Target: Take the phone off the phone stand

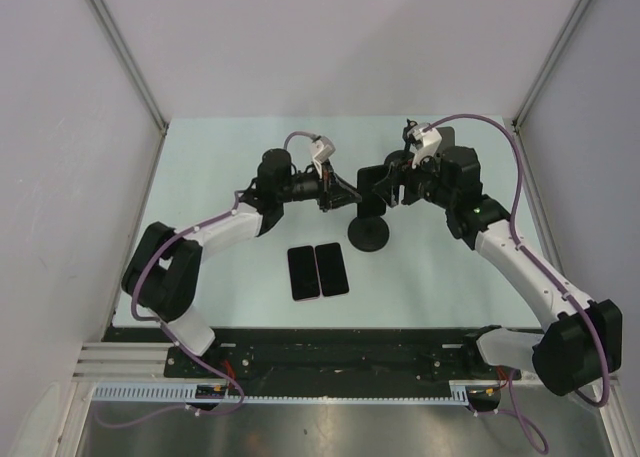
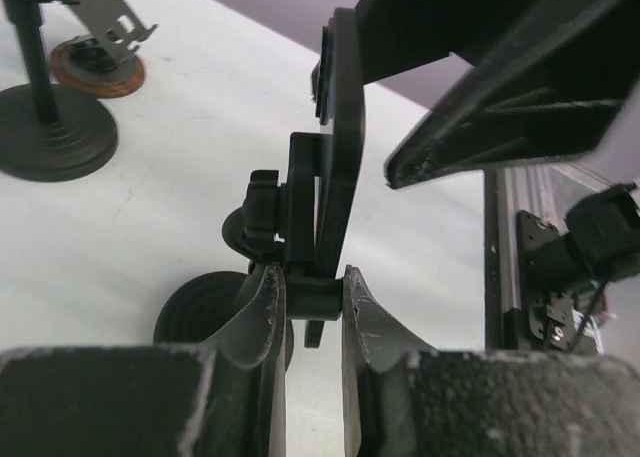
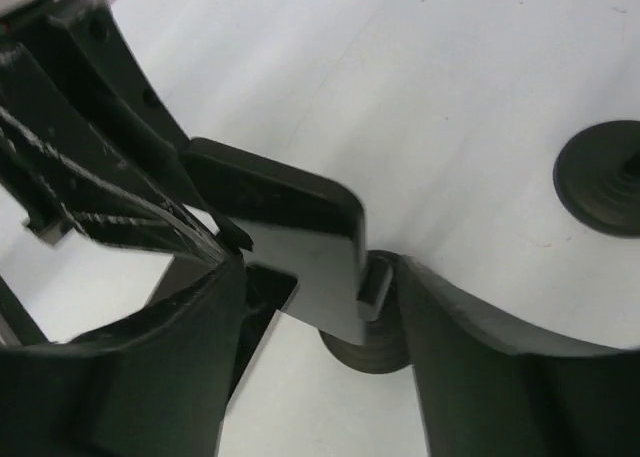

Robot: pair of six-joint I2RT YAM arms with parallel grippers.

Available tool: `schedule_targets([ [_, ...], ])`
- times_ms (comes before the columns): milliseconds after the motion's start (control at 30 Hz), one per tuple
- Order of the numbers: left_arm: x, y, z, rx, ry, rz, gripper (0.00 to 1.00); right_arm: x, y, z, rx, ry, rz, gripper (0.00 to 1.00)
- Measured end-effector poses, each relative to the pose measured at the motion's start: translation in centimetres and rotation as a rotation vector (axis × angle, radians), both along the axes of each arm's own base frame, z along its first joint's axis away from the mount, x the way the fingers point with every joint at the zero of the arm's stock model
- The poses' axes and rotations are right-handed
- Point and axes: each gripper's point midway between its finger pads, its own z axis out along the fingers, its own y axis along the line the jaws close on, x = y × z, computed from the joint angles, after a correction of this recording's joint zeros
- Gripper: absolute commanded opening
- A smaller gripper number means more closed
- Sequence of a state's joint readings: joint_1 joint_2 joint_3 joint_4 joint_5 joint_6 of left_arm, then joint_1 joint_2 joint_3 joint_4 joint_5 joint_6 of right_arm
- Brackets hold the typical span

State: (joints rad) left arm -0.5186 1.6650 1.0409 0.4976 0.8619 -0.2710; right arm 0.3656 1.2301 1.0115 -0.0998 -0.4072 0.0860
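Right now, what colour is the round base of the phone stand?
Black. The round base shows best in the top external view.

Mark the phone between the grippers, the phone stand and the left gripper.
phone [image 3: 310,247]: right wrist view, on its flat face.
phone stand [image 1: 370,234]: top external view, on its round base.
left gripper [image 2: 312,295]: left wrist view, midway between its fingertips.

Black rectangular phone lying flat [image 1: 304,273] at centre of top view, matching black phone [image 1: 332,268] alongside its right edge, pale mint tabletop [image 1: 220,167], black round-based post stand [image 2: 45,127] upper left of left wrist view, copper-brown disc with grey metal bracket [image 2: 98,65] just right of it.
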Motion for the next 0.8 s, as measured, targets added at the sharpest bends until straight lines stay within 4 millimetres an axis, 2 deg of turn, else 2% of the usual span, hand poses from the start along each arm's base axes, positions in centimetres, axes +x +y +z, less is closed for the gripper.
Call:
schedule_targets([
  [33,0.0,-0.2,0.0,0.005,0.003,0.021,0.00,0.1,-0.2,0.1,-0.006,-0.006,-0.026,0.88],
  [133,0.0,-0.6,0.0,0.013,0.010,0.097,0.01,-0.1,0.0,1.1,-0.013,-0.036,-0.095,1.00],
  [333,-1.2,-1.4,0.2,0.023,0.012,0.204,0.01,-1.2,1.3,3.0,-0.034,-0.116,-0.219,1.00],
  [433,-1.6,-1.8,0.4,0.026,0.012,0.237,0.00,-1.0,1.5,2.9,-0.050,-0.127,-0.275,1.00],
  [633,-1.2,-1.7,0.4,0.028,0.028,0.291,0.00,0.4,0.3,1.7,-0.094,-0.125,-0.416,1.00],
  [800,-1.3,-1.8,0.4,0.027,0.033,0.294,0.00,1.2,0.9,0.9,-0.114,-0.131,-0.418,1.00],
])
